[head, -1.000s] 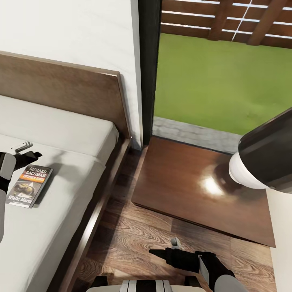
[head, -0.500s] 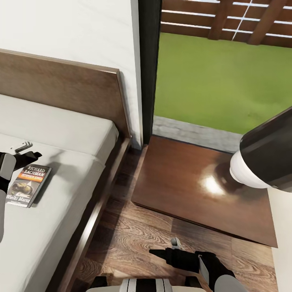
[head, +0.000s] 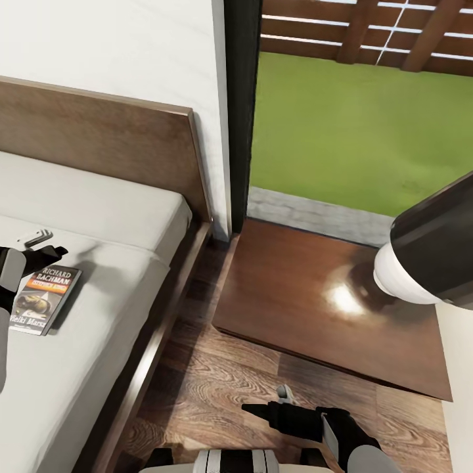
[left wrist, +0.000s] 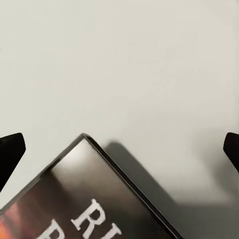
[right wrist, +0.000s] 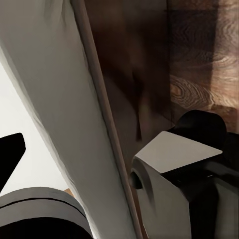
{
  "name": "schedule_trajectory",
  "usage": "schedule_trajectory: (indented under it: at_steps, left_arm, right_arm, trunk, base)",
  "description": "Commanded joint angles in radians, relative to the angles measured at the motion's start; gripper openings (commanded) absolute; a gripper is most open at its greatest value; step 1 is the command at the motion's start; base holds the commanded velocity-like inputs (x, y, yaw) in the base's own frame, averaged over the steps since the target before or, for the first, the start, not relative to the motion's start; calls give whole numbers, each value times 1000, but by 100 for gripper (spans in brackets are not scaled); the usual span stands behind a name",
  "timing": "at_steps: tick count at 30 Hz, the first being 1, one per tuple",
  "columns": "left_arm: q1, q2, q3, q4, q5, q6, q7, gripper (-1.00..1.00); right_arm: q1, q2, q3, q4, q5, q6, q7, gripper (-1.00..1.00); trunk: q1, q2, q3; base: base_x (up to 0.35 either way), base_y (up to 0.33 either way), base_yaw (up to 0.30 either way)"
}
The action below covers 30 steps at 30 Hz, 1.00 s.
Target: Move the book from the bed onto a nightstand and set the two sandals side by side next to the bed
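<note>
**Book lies flat on the bed, gripper poised above it**

The book (head: 41, 299) rests cover-up on the pale mattress of the bed (head: 92, 217), near its outer edge. The left gripper (head: 36, 244) hovers just beyond the book's top corner, fingers spread wide and holding nothing. The right gripper (head: 274, 402) hangs low over the plank floor; its fingers' spread cannot be told. Farther off, a lamp hangs above the nightstand (head: 295, 289) beside the window.
</note>
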Motion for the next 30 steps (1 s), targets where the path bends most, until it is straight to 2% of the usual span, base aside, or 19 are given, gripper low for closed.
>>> schedule_trajectory:
  at_steps: [1, 30]
  left_arm:
    - [0, 0, 0, -1, 11, 4, 8, 100]
    - [1, -1, 0, 0, 12, 4, 8, 100]
  right_arm:
    - [-1, 1, -9, -2, 8, 10, 5, 100]
    - [-1, 1, -8, -2, 8, 10, 6, 100]
  trunk:
    - [0, 0, -1]
    - [0, 0, -1]
  base:
    - [0, 0, 0]
    - [0, 0, 0]
